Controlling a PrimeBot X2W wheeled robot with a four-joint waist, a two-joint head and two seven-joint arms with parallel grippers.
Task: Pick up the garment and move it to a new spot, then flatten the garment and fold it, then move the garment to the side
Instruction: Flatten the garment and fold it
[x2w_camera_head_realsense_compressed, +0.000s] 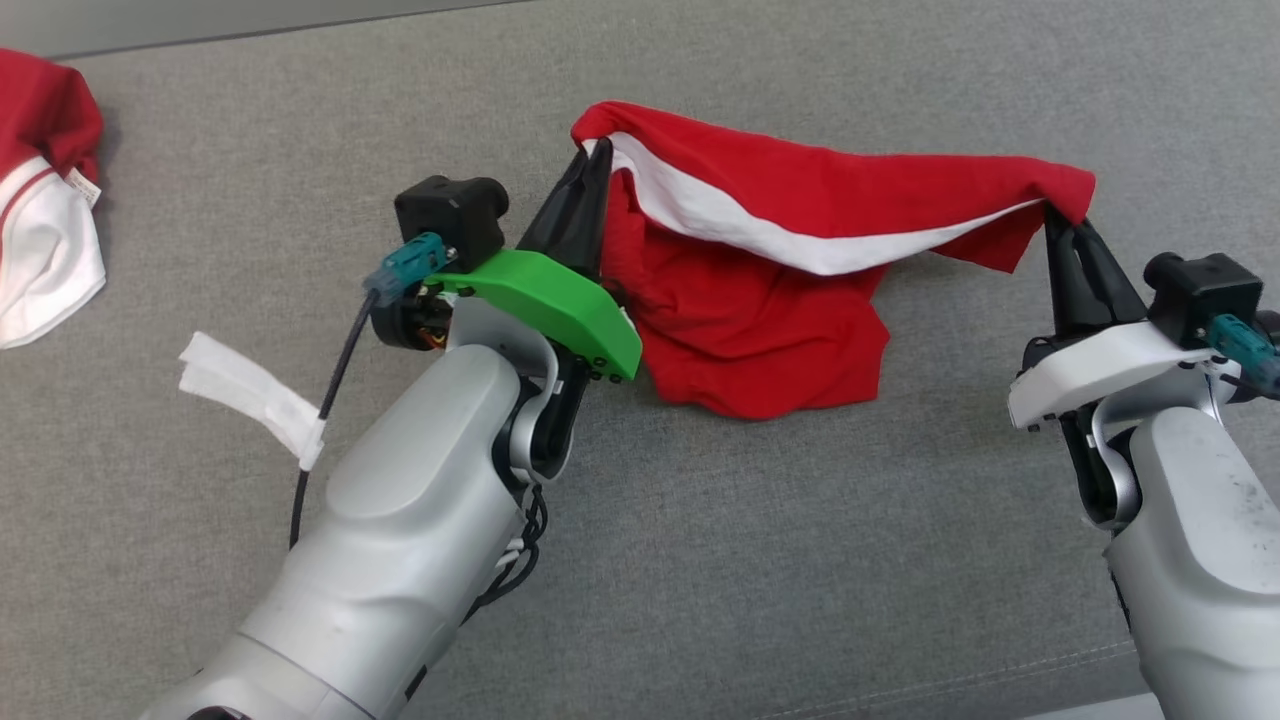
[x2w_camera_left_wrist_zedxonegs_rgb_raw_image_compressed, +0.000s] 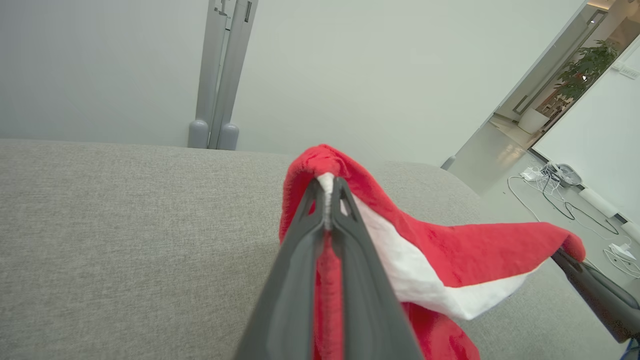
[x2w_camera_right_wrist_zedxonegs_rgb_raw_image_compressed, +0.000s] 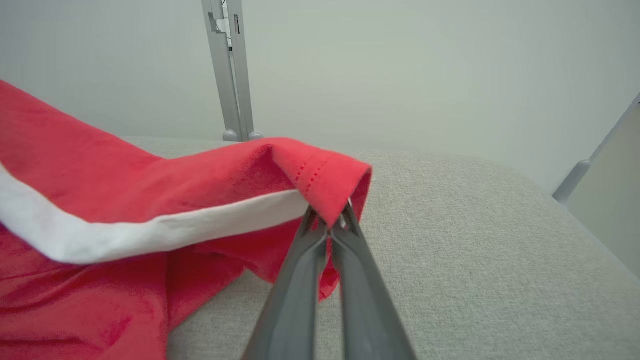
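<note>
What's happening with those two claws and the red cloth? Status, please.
Left gripper shut on red garment, one end. Right gripper shut on other end. Garment strung between them, middle sagging over grey surface. Another red-and-white garment far left, well apart.

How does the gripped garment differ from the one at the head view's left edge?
The gripped garment hangs stretched between the left gripper and right gripper; the left-edge garment lies bunched, ungripped. The gripped garment is mostly red with a white band; the left-edge garment shows more white. Both are red and white.
</note>
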